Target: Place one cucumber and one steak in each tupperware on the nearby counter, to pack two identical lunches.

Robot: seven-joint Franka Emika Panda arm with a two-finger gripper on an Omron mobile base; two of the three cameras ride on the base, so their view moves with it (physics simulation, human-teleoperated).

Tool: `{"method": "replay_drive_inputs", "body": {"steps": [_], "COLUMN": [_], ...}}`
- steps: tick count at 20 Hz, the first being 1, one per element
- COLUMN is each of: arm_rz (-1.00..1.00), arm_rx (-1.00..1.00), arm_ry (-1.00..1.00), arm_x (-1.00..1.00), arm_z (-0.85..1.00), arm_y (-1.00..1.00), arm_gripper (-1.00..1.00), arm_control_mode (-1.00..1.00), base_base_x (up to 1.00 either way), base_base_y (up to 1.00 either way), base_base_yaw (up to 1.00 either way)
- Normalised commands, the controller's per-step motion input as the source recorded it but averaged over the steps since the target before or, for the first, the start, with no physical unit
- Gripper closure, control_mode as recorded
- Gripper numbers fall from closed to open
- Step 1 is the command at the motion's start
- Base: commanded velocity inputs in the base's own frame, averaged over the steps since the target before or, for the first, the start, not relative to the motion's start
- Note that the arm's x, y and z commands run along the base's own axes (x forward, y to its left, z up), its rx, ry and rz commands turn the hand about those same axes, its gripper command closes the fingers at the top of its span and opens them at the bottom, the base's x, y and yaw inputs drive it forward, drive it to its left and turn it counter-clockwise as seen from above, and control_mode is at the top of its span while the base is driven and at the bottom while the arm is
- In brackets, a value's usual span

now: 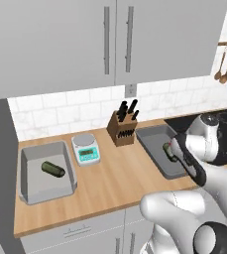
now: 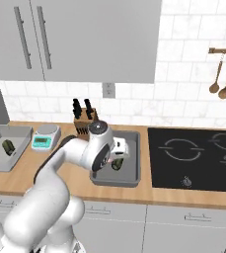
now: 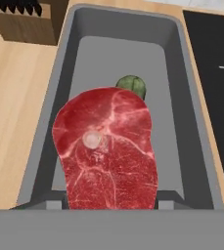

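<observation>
A raw red steak (image 3: 108, 156) hangs close in front of the hand camera and shows between the fingertips; my gripper (image 1: 171, 151) is shut on it. It hovers low over the right grey tupperware (image 3: 50, 122), where a green cucumber (image 3: 131, 85) lies just beyond the steak. From the right base view the gripper (image 2: 118, 157) sits inside that tupperware (image 2: 134, 143). The left tupperware (image 1: 35, 193) holds a cucumber (image 1: 53, 168). Both boxes rest on the wooden counter (image 1: 110, 173).
A knife block (image 1: 122, 126) stands just left of the right box's far end, and a white scale (image 1: 86, 149) sits between the boxes. A black stovetop (image 2: 193, 158) borders the right box. Wooden spoons (image 2: 223, 79) hang on the wall; upper cabinets (image 1: 60, 39) overhang.
</observation>
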Motion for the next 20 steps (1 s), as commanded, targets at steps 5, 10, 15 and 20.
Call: {"method": "replay_drive_inputs", "body": {"steps": [5, 10, 15, 20], "arm_rz": [0.03, 0.04, 0.03, 0.04], "arm_rx": [0.0, 0.0, 0.0, 0.0], "arm_ry": [0.09, 0.07, 0.08, 0.04], "arm_x": [0.52, 0.44, 0.38, 0.0], "arm_z": [-0.24, -0.39, -0.46, -0.46], "arm_y": [-0.05, -0.13, -0.15, -0.08], "arm_gripper": [1.0, 1.0, 1.0, -1.0], "arm_control_mode": [-1.0, -1.0, -1.0, -1.0], "base_base_x": [0.0, 0.0, 0.0, 0.0], "base_base_y": [0.0, 0.0, 0.0, 0.0], "base_base_yaw": [0.0, 0.0, 0.0, 0.0]}}
